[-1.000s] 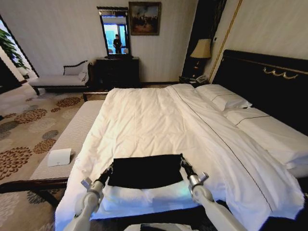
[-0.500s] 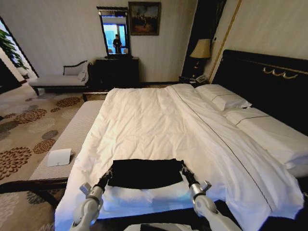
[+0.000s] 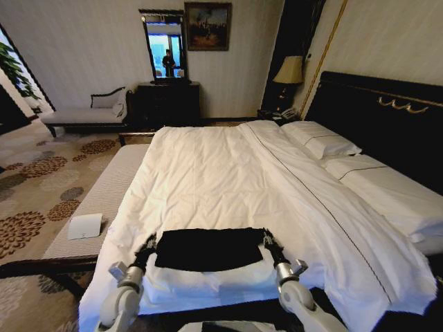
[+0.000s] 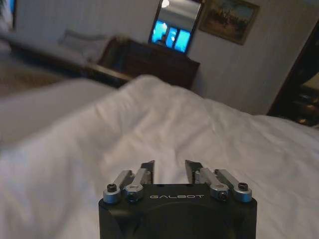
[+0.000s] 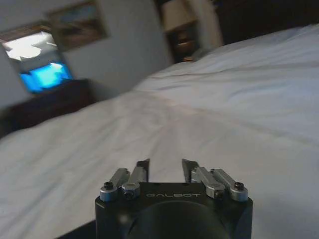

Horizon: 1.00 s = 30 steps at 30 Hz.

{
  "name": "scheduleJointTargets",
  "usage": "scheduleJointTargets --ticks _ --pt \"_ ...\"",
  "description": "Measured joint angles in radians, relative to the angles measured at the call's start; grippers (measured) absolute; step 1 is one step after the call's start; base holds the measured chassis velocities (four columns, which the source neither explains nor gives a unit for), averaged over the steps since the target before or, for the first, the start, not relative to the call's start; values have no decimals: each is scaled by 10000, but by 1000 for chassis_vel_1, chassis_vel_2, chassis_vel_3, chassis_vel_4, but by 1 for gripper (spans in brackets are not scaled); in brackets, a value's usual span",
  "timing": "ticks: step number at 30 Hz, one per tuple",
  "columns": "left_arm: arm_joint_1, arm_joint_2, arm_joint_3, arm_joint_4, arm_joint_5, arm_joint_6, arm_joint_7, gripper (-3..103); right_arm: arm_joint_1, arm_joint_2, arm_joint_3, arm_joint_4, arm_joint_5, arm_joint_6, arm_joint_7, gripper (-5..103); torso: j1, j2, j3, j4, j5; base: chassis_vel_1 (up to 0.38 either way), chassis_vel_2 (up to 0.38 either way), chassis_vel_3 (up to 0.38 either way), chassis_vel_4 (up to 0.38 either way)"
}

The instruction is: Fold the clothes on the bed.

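Grippers: left gripper [image 3: 147, 247] and right gripper [image 3: 268, 245] flank folded black T-shirt [image 3: 208, 249], fingers parted, grasping nothing | shirt lies flat on bed [image 3: 208, 173] near its foot edge | step: probably one fold laid, released | next: regrip fresh edges for another fold | writing: "GALBOT" on gripper bodies; shirt lettering hidden.

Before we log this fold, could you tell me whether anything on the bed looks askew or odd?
Nothing stands out. The T-shirt lies as a flat dark rectangle near the foot of the bed, with the left gripper and right gripper open at its sides.
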Motion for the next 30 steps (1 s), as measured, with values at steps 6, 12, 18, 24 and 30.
scheduleJointTargets --ticks 6,12,18,24,30 --pt "-1200 462 515 -102 562 1994 -1451 59 1200 -306 -329 160 -157 -1901 1195 57 3 0 1 -1 1 0 0 0 0" --pt "-1892 666 1528 674 815 3269 -1970 81 3019 -465 -1370 -965 50 -3450 908 79 3 -1 2 4 -1 0 0 0 0" --pt "-2014 1005 2477 1127 1535 3330 -1976 100 3729 -427 -2004 -1592 278 -4275 1029 99 4 -1 2 1 1 0 0 0 0" --pt "-1445 1394 2579 684 1693 3430 -1932 100 3215 -586 -2046 -963 616 -4742 1513 100 3 -1 0 1 0 0 0 0 0" --pt "-584 1734 2380 323 2248 3442 -1704 100 1869 -944 -1920 118 768 -5096 2082 100 2 0 -1 0 2 0 0 0 0"
